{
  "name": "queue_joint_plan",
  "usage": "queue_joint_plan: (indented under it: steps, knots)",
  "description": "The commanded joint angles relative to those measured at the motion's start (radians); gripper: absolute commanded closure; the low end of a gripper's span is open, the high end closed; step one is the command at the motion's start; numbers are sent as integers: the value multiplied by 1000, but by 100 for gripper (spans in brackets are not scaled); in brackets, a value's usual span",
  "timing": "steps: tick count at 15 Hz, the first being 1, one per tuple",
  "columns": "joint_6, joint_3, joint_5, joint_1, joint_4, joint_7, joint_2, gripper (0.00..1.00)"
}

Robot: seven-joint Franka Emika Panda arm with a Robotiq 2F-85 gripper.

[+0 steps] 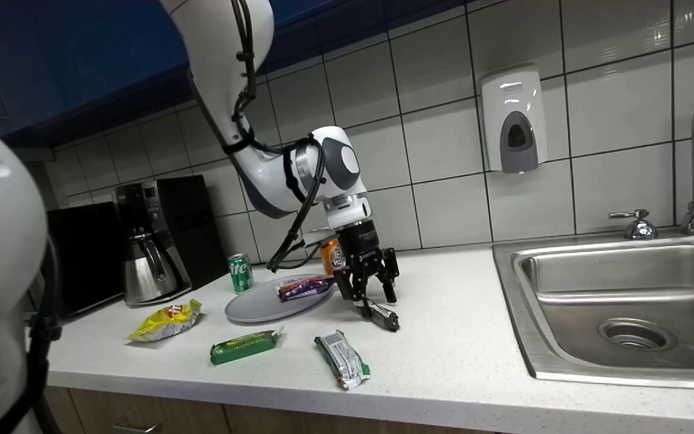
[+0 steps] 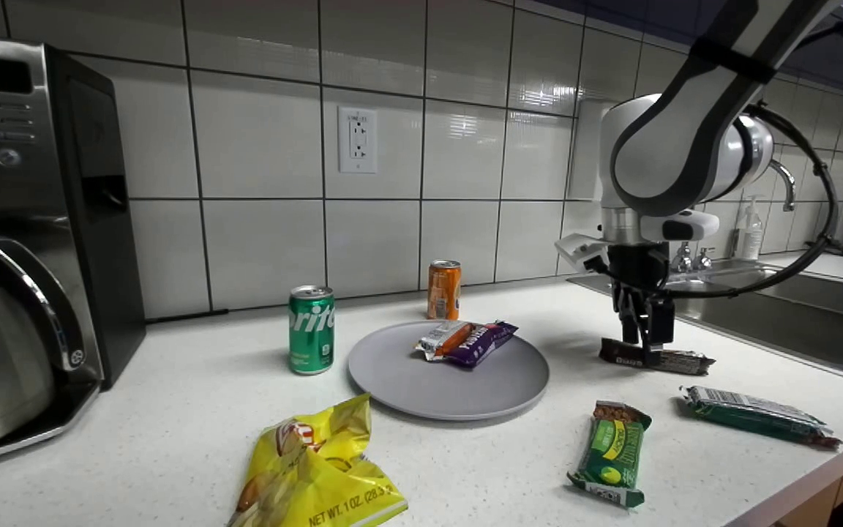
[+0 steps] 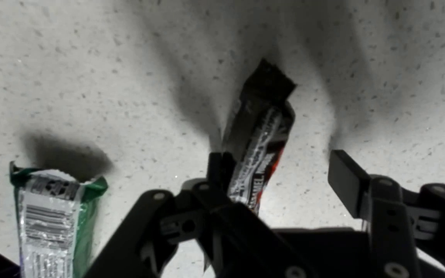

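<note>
Straddling the slim, dark, glossy-wrapped bar (image 3: 261, 143) on the white speckled table (image 1: 455, 343), black fingers (image 3: 347, 181) stand apart, one at its edge, contact unclear. Grasp judged partial: positioning done, clamping outstanding. Nearby: round grey plate (image 2: 392, 377) bearing an orange-and-silver wrapped bar (image 2: 449, 337) and a purple wrapped bar (image 2: 483, 346).

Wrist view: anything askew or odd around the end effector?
Yes: the dark-wrapped bar sits off-centre in the open end effector, close beside one finger with a gap to the other. Whether they touch is unclear.
</note>
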Motion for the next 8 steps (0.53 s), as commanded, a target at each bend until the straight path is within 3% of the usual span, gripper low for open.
queue_joint_plan:
  steps: [1, 6, 8]
  knots:
    - [2, -14, -6, 31, 8, 16, -3, 58]
    - [-3, -18, -12, 45, -1, 18, -16, 94]
    - [-9, -20, -10, 46, -4, 17, -26, 94]
